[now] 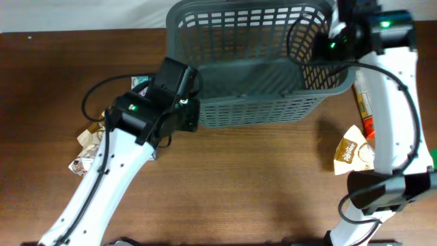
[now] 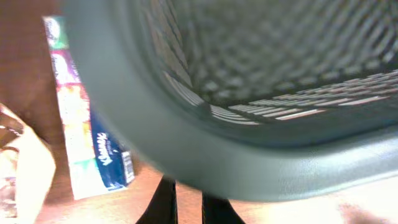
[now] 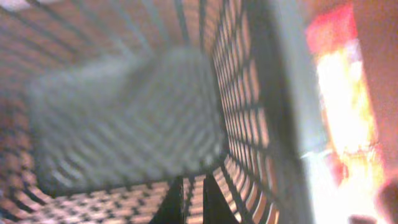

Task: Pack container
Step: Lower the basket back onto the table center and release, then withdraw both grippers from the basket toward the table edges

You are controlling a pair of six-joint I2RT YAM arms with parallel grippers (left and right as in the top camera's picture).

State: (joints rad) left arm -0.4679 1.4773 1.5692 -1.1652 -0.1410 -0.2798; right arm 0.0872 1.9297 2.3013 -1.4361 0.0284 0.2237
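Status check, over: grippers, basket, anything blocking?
Left gripper shut at basket rim. Right gripper shut at its right wall. Basket empty. Packets outside, nothing blocking.

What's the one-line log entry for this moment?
task: pack basket | basket: nothing inside | left gripper: shut, at left rim | right gripper: shut, at right wall | tissue pack, tan packet: outside basket
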